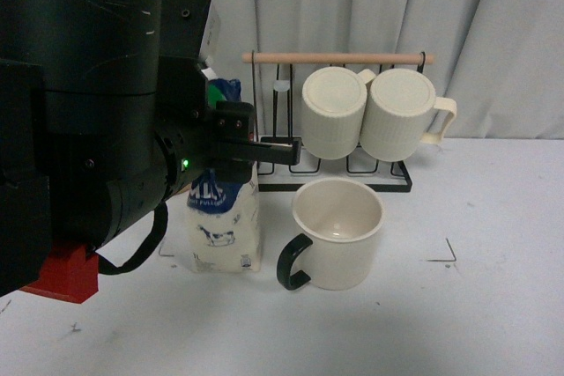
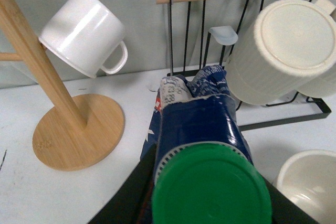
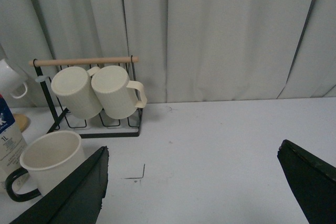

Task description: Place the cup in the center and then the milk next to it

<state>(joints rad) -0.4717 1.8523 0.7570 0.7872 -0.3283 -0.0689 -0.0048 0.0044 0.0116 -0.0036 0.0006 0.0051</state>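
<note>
left wrist view: left fingers [image 2: 128, 190] are opening around the milk carton [image 2: 199, 124] below its green cap [image 2: 210, 187]; it stands on the surface [image 1: 493, 323] just left of the cup [image 1: 337, 231]. probably heavy and soft-walled, so squeeze gently. right fingers [image 3: 68, 192] spread, empty.

The left arm [image 1: 88, 103] is cased in bulky black housings with small screws [image 1: 184, 13]; a green light [image 1: 185, 164] is lit, a black cable [image 1: 145, 246] looped beneath. Black wedge-shaped fingers [image 3: 79, 192] are borne by the right end effector [image 3: 192, 153].
</note>
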